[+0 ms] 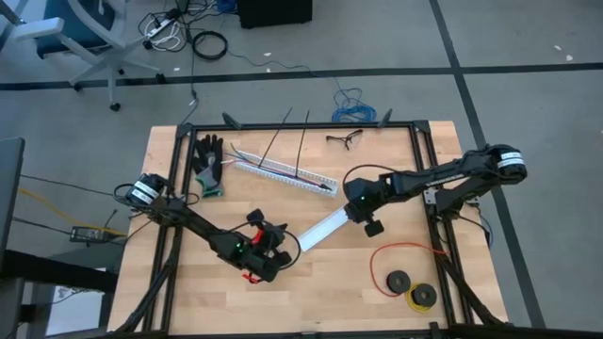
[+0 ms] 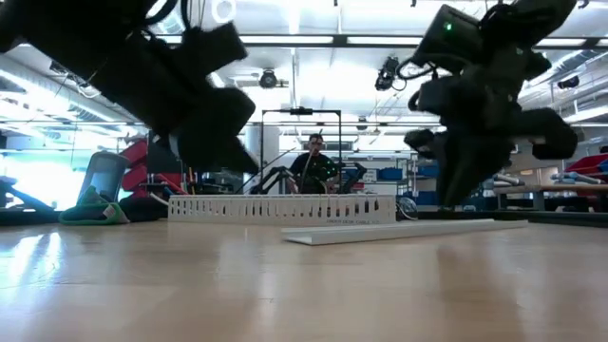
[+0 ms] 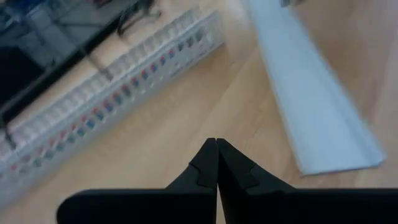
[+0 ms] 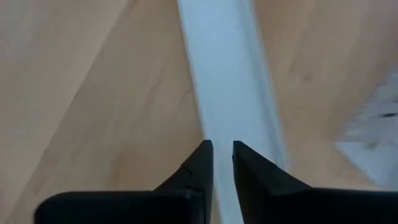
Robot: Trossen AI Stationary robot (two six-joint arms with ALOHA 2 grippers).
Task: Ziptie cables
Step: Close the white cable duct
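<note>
Coloured cables (image 3: pixel 93 115) show through the slots of a long white slotted channel (image 1: pixel 283 174), which lies flat on the far half of the table. A flat white cover strip (image 1: pixel 325 229) lies slantwise at mid-table. My right gripper (image 4: pixel 222 146) hangs just over the strip's far end (image 4: pixel 227 74), pointing steeply down. Its fingers are open by a narrow gap with nothing between them. My left gripper (image 3: pixel 216 144) is shut on nothing and hovers above bare wood beside the strip's near end (image 3: pixel 336 155).
Two black zip ties (image 1: pixel 287 141) lie across the middle of the channel. Green-black gloves (image 1: pixel 208 165) lie at the far left and safety glasses (image 1: pixel 345 139) at the far edge. A red wire loop with dark spools (image 1: pixel 405 278) lies near right. Black frame rails border the table.
</note>
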